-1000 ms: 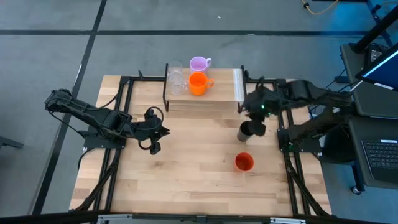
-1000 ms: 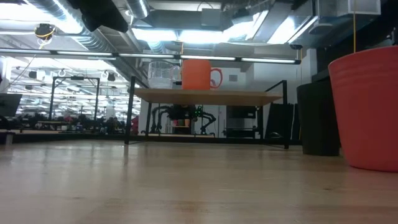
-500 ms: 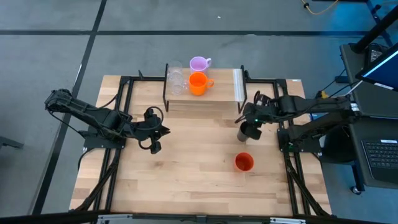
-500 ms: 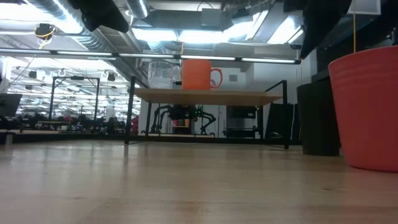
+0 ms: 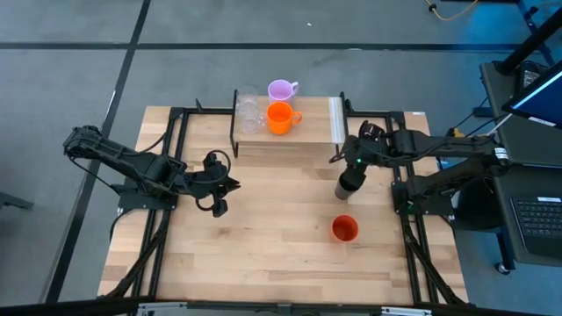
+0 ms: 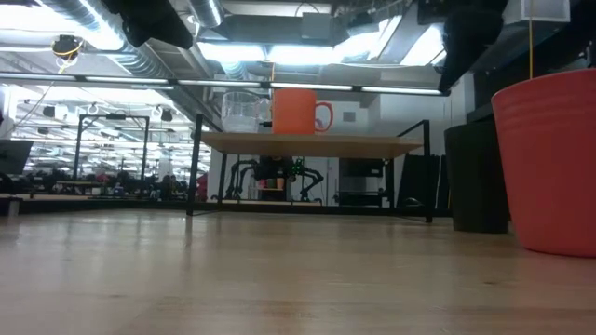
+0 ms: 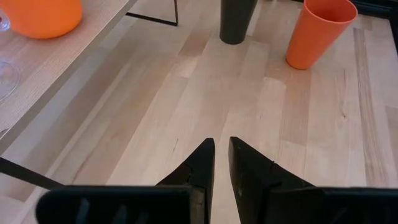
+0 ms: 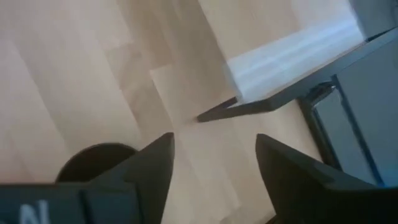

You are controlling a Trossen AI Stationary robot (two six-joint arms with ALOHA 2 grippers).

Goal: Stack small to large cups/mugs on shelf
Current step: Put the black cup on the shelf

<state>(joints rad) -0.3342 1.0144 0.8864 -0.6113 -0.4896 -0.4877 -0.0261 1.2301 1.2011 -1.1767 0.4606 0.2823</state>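
We see the right gripper (image 5: 355,163) just off the shelf's (image 5: 303,140) right end, directly above the black cup (image 5: 348,187). In the right wrist view its fingers (image 8: 152,163) stand spread wide with nothing between them; the black cup's rim (image 8: 93,160) shows beside one finger, not inside the gap. So we read the right claw as open and holding nothing.

The black cup stands upright on the tabletop (image 5: 263,246), right of centre, just near of the shelf's right end. The orange-red cup (image 5: 344,229) stands upright nearer to us and slightly left of it, the two apart. The left wrist view confirms both upright, black cup (image 7: 235,20) and orange-red cup (image 7: 318,31) side by side with a gap.

On the shelf, the orange handled mug (image 5: 280,118) sits mid-board, with the clear glasses (image 5: 248,112) just left of it. The lilac mug (image 5: 281,89) is at the far edge, behind the orange mug; we cannot tell from above whether it rests on the board. The white strip (image 5: 335,120) runs along the shelf's right end. In the low view the orange mug (image 6: 296,111) and a glass (image 6: 244,112) stand on top of the shelf (image 6: 307,144).

The left gripper (image 5: 218,207) waits over the tabletop left of centre, well apart from every cup. Its fingers (image 7: 202,168) sit nearly together with a thin slit between them, gripping nothing.
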